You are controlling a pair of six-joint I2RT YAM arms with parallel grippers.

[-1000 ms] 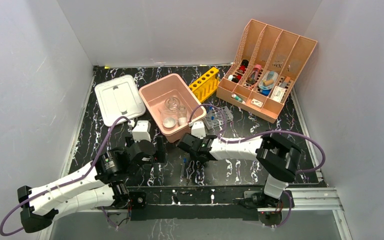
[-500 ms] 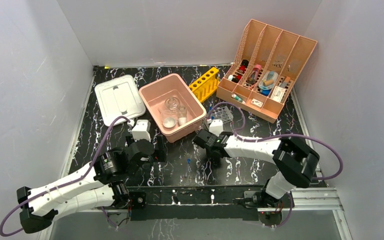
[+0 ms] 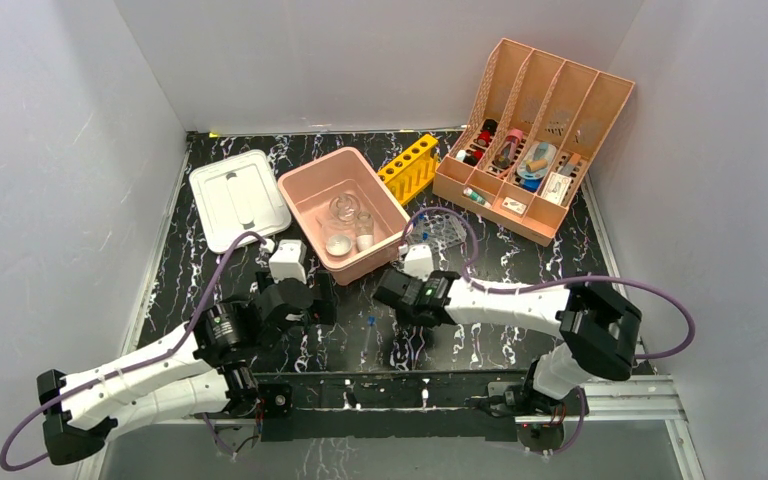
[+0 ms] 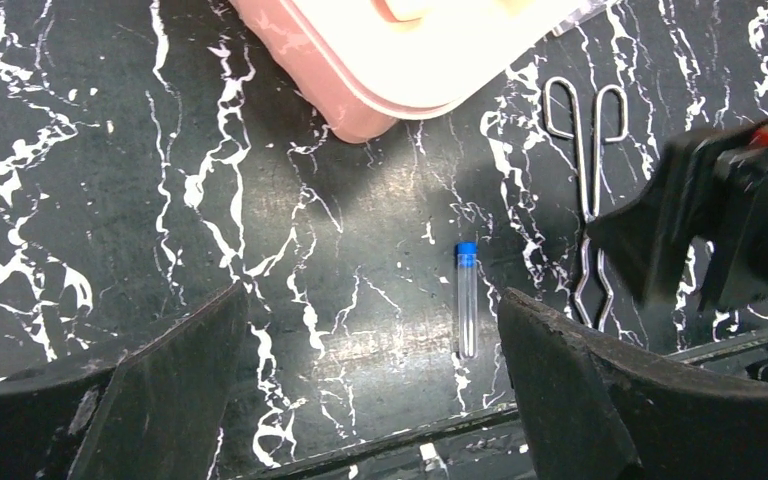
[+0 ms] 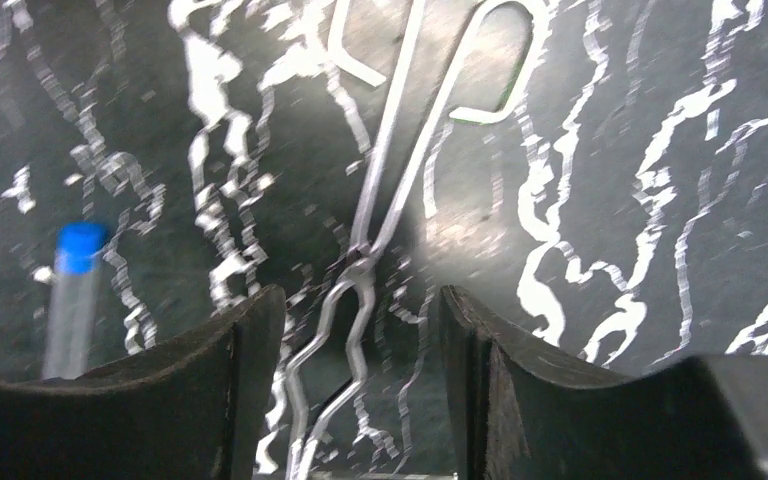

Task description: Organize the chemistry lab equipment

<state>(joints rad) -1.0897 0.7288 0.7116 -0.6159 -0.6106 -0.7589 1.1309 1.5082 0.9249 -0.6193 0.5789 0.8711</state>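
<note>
Right end effector (image 5: 355, 375) open, astride tongs (image 5: 360, 265) on counter (image 5: 660, 150), nothing gripped; likely lined up for pickup. Left end effector (image 4: 370, 380) wide open, empty, hovering near capped tube (image 4: 467, 305).

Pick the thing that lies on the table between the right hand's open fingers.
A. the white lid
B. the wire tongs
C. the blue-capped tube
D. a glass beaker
B: in the right wrist view the wire tongs lie on the dark tabletop, running straight through the gap of the right hand, with one open finger on either side of them.
</note>
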